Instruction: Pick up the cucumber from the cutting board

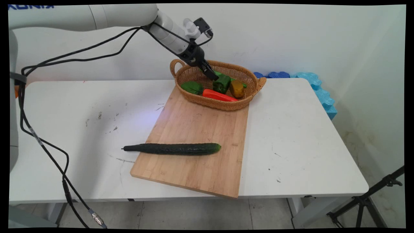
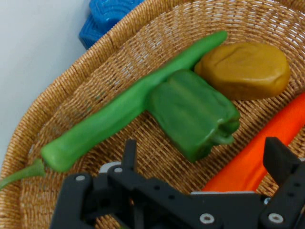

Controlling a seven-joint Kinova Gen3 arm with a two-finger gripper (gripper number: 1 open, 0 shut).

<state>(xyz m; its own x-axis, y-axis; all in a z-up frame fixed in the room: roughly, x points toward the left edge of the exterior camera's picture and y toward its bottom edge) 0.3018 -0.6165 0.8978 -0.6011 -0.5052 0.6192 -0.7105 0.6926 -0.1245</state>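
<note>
pincer (image 2: 200,152) spread — over green pepper (image 2: 193,112)

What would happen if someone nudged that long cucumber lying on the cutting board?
The cucumber looks round and straight, so a sideways nudge would probably roll it. Its thin end overhangs the wooden cutting board, so it might tip off the edge. It seems stiff, and its bumpy skin likely grips well.

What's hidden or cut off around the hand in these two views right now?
- Main view: the hand and the green pepper hide most of the long green chili.
- Hand view: the orange-red pepper runs off the right edge and under the hand's linkage.
- Main view: whether the hand touches the green pepper cannot be told.
- Hand view: the cucumber and the cutting board lie outside it.
</note>
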